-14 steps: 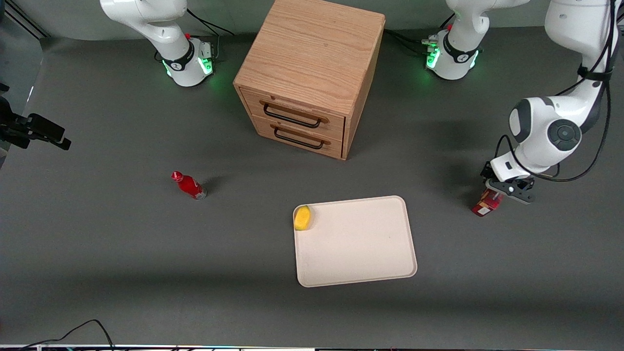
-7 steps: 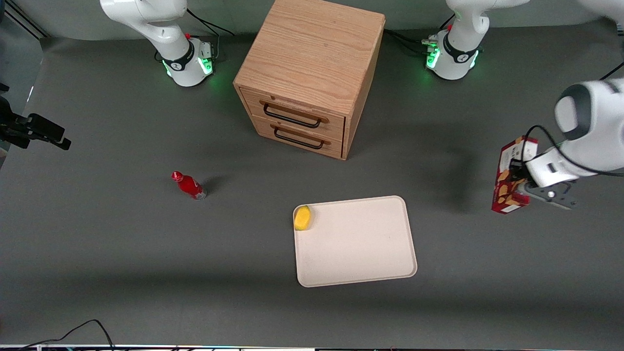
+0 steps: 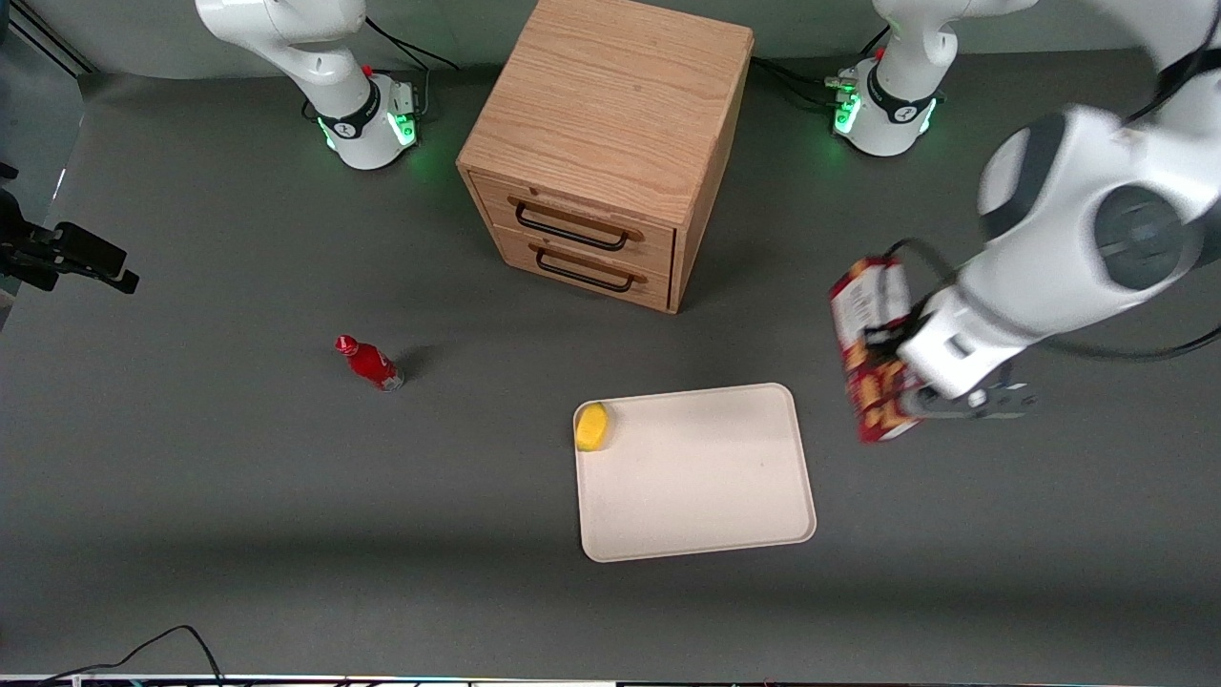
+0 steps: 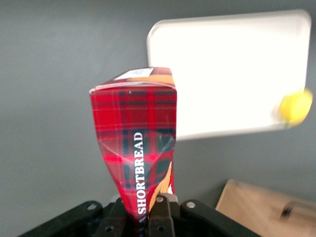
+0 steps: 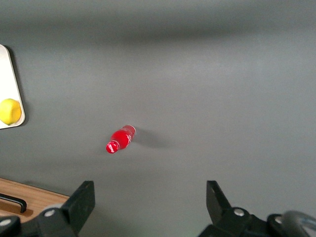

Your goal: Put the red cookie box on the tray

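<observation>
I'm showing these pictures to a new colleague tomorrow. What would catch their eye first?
Probably the red cookie box, held in the air in the gripper beside the tray, toward the working arm's end of the table. Next, the wooden cabinet, farther from the camera than the tray, and the yellow lemon in a tray corner.

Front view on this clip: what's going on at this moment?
The left arm's gripper is shut on the red cookie box, holding it in the air beside the tray, toward the working arm's end of the table. The box is not on the tray yet. A yellow lemon-like fruit sits in one tray corner. The small red bottle and wooden cabinet are untouched.
</observation>
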`<control>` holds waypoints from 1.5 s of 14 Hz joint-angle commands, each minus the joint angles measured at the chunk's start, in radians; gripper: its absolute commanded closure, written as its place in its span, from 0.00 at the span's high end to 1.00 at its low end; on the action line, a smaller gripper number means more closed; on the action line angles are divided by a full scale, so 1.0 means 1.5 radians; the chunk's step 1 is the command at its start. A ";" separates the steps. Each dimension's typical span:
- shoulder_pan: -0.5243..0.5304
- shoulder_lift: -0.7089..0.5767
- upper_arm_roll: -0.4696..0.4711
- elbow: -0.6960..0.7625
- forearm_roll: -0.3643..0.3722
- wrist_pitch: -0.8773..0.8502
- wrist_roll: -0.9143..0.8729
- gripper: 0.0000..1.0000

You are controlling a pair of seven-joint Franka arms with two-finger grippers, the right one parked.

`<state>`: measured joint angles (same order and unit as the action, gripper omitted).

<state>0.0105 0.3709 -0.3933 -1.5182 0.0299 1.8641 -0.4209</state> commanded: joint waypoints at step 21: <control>0.012 -0.256 0.211 -0.017 -0.012 -0.351 0.360 1.00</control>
<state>0.0394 0.0564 -0.0881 -1.5066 0.0302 1.3891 0.0909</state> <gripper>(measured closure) 0.000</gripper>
